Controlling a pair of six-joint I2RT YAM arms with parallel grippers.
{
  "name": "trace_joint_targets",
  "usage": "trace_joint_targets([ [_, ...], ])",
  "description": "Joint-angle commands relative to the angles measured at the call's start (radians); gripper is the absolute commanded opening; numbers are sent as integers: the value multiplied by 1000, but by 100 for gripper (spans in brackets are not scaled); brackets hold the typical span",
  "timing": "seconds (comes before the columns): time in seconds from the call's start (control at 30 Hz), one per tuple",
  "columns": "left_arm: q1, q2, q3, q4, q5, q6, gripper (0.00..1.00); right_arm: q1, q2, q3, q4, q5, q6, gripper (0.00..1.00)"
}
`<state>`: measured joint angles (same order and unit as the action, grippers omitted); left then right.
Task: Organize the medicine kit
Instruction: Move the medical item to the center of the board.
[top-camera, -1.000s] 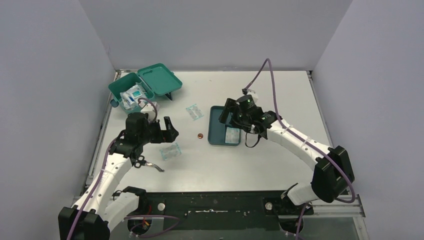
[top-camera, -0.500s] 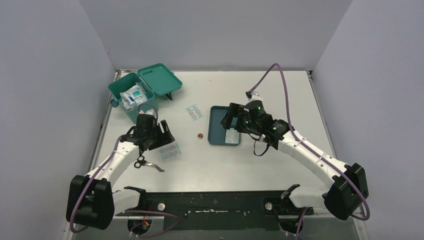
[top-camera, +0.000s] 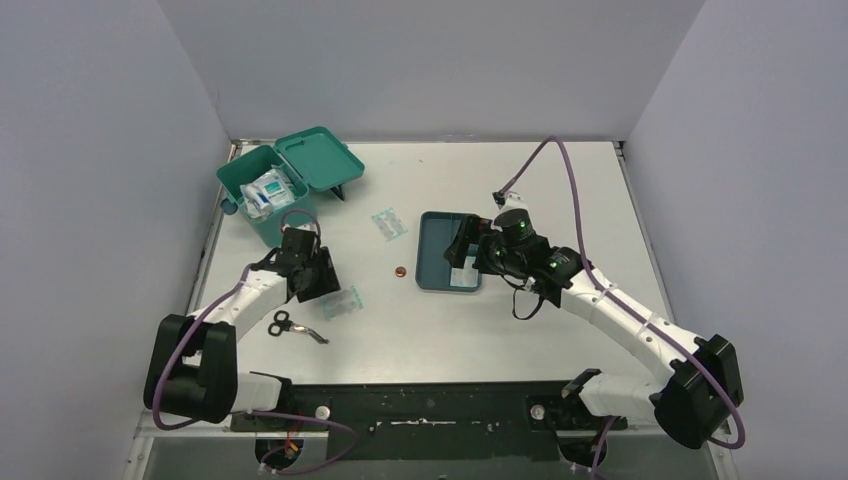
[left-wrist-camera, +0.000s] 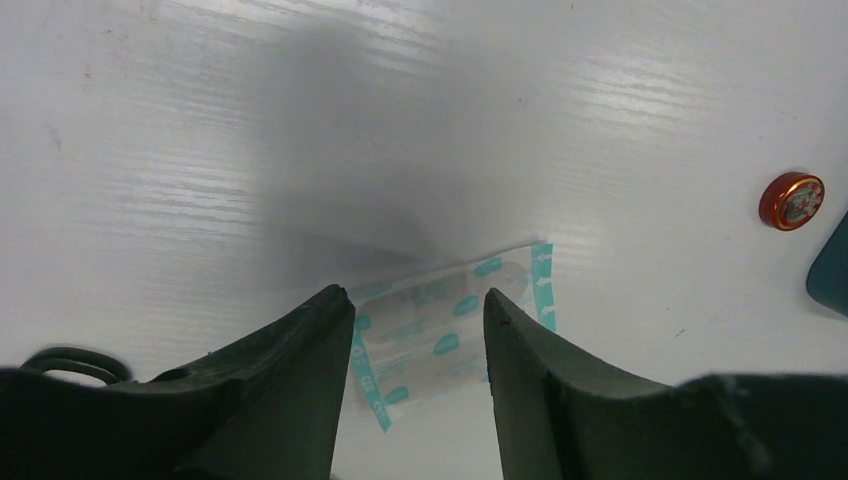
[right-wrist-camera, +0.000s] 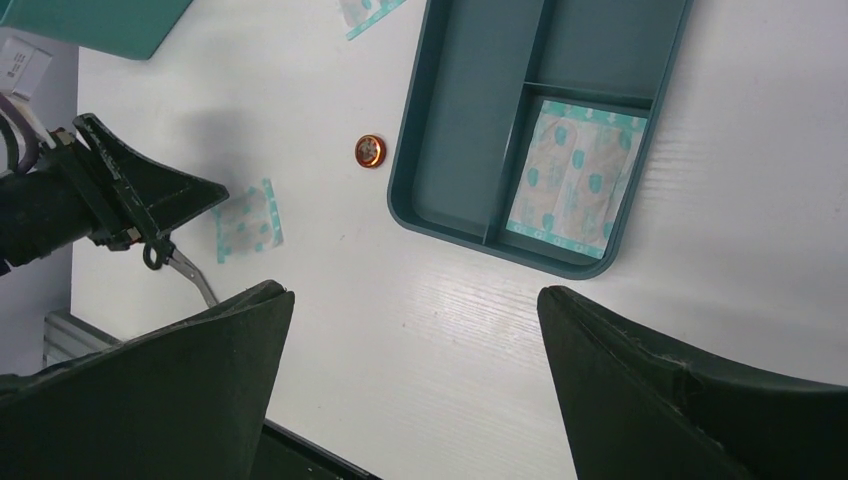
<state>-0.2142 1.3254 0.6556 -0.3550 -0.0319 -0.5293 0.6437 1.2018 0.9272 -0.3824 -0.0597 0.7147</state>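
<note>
The white table (top-camera: 520, 330) has a glossy, faintly streaked grain. At its far left corner stands the kit (top-camera: 238, 168), a teal plastic box with rounded corners, its hinged lid (top-camera: 320, 158) thrown back and white packets inside. Near the middle lies a flatter, darker tray (right-wrist-camera: 470, 130), a rounded rectangle split by ridges, with a crinkled plaster packet (right-wrist-camera: 577, 172) in one compartment. The right gripper (right-wrist-camera: 415, 295) hangs above the table beside the tray, jaws spread wide and holding nothing. The left gripper (left-wrist-camera: 418, 300) is down at the table, its matte black wedge fingers (left-wrist-camera: 300, 370) parted either side of a flat clear packet (left-wrist-camera: 450, 310) edged in teal, not clamped on it. Metal scissors (top-camera: 292, 325) lie just beside it. Another packet (top-camera: 389, 224) lies between kit and tray. A small coppery disc (left-wrist-camera: 792, 200) sits near the tray.
</note>
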Motion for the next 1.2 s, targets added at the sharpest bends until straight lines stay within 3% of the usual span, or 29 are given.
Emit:
trace_joint_targets([
  [0.0, 1, 41, 45, 40, 54, 31, 44, 3, -24, 0, 32, -20, -14, 100],
  [0.23, -40, 74, 71, -56, 58, 65, 40, 2, -75, 4, 19, -28, 0, 100],
  [0.43, -42, 51, 15, -30, 166, 21, 39, -1, -105, -1, 7, -17, 8, 100],
  [0.57, -81, 21, -29, 4, 245, -63, 37, -1, -111, -7, 4, -15, 8, 100],
  [0.9, -310, -72, -103, 190, 287, -355, 37, -17, -134, -54, 2, -26, 18, 100],
  [1.03, -340, -119, -135, 288, 324, -458, 37, -20, -142, -60, 5, -33, 28, 100],
  [1.17, -326, -157, -87, 234, 253, -394, 40, -20, -138, -66, 18, -29, 105, 96],
])
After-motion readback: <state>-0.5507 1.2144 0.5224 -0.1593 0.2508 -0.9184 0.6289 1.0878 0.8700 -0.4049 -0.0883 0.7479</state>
